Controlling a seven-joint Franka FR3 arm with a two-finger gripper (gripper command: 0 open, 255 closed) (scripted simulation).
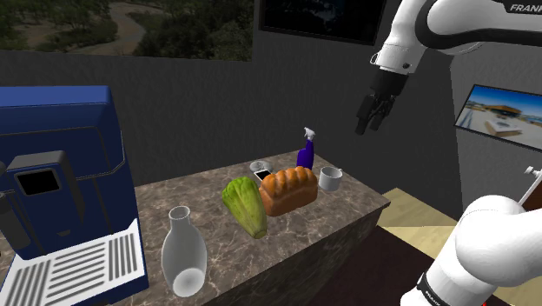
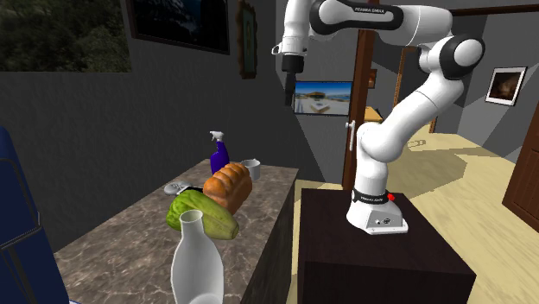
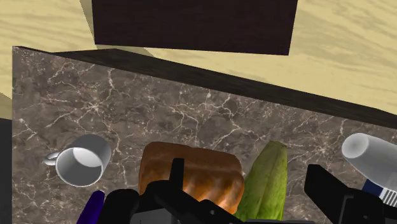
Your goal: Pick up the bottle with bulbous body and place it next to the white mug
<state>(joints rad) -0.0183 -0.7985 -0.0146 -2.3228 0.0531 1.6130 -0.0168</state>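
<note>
Nearest the shoulder camera, the pale bulbous bottle (image 1: 184,252) is standing upright on the marble counter (image 1: 352,209), just beside the blue coffee machine (image 1: 65,174). Its long axis is running vertically, with the narrow neck and open mouth pointing up. Beyond it a head of green lettuce (image 1: 246,207) is lying against a loaf of bread (image 1: 288,189). Past those, a purple spray bottle (image 1: 305,155) and the white mug (image 1: 330,179) are sitting at the far end.

The gripper (image 1: 372,120) is hanging high over that mug end and pointing down. Its fingers (image 3: 321,184) are standing apart and gripping nothing. The bottle is therefore lying well apart from it, at the opposite end of the row, with the loaf and lettuce between. The coming move is probably calling for a long sideways reach along the counter, then a descent to close across the neck or upper body.
</note>
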